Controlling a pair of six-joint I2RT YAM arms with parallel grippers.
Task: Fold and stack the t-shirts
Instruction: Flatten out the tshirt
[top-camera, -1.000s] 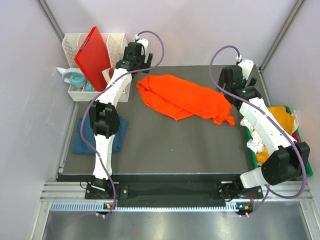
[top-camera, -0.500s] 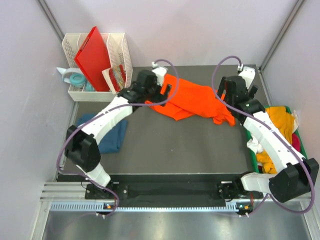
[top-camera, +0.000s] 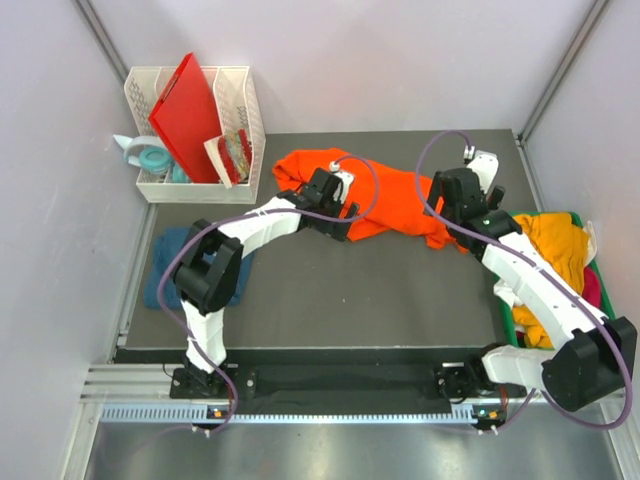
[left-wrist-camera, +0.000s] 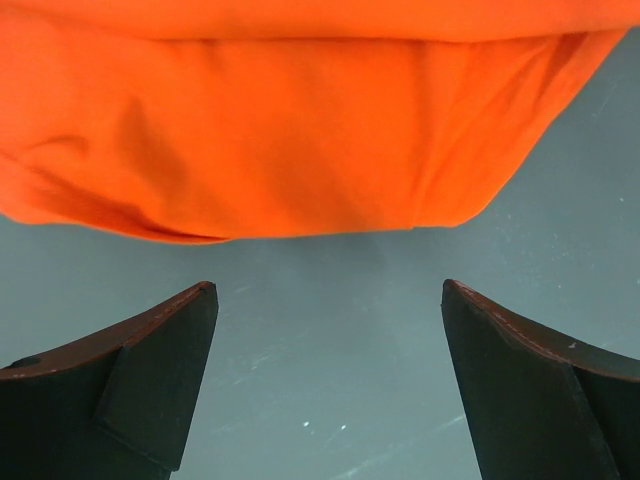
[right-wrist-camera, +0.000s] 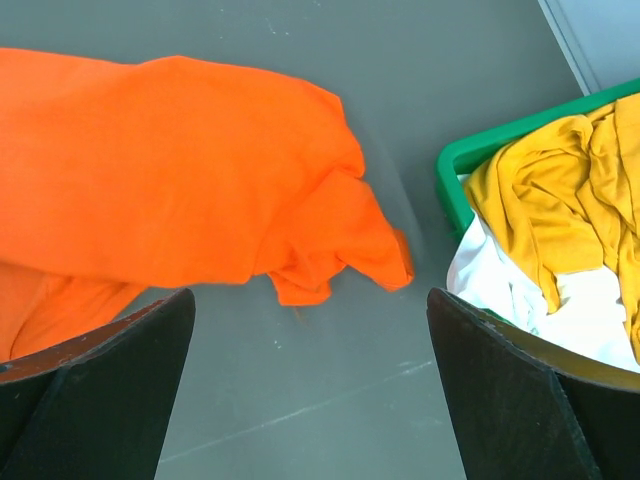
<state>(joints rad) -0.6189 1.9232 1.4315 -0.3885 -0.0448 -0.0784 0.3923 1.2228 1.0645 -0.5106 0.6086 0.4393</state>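
The left tool (left-wrist-camera: 328, 290) and right tool (right-wrist-camera: 310, 295), both released, are closing in on the crumpled orange t-shirt (top-camera: 400, 200) to spread it.

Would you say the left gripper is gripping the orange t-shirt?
No, the left gripper stands open over the grey mat, the orange t-shirt lying just ahead of it.

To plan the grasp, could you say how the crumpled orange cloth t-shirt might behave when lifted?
Probably floppy: the crumpled orange cloth t-shirt lies in soft folds. Pushed, it would likely bunch, like its wrinkled end.
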